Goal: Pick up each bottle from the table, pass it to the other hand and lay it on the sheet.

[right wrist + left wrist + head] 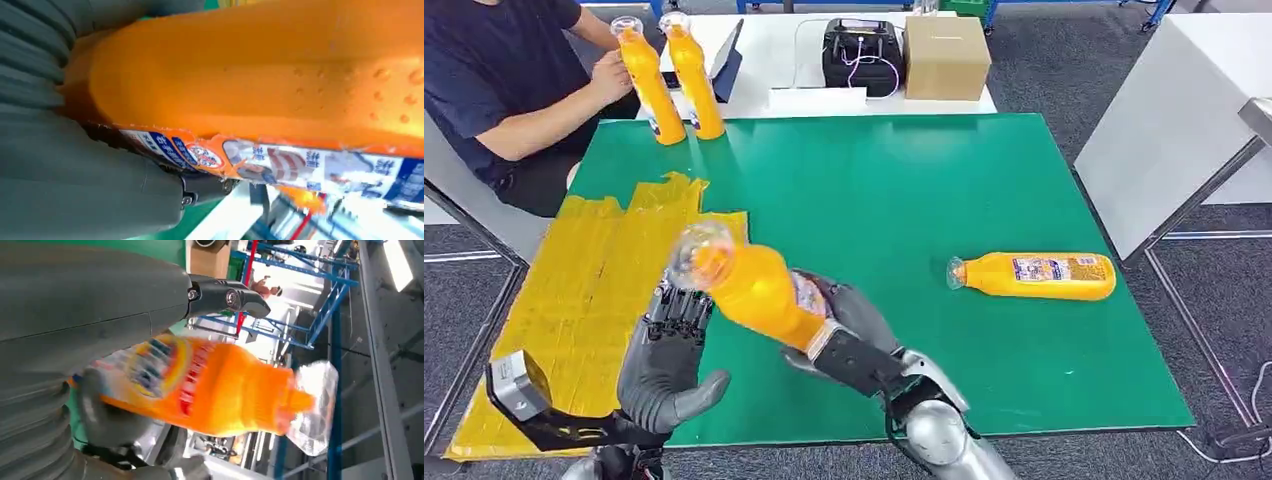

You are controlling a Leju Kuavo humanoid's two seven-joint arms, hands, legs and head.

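Observation:
My right hand (856,345) grips an orange bottle (759,290) by its labelled lower half and holds it tilted above the green mat (904,190), its clear cap pointing up and left. The same bottle (260,80) lies across the right hand's palm in the right wrist view. My left hand (667,365) is just left of the bottle's neck with its fingers (680,310) raised and apart, holding nothing; the bottle (220,390) passes close before it. The yellow sheet (574,300) lies under the left hand. Another bottle (1036,276) lies on the mat at the right.
Two more bottles (650,88) (696,80) stand upright at the mat's far left corner, beside a seated person (514,90). A black device (862,55) and a cardboard box (946,56) sit on the white table behind. A white panel (1169,130) stands at the right.

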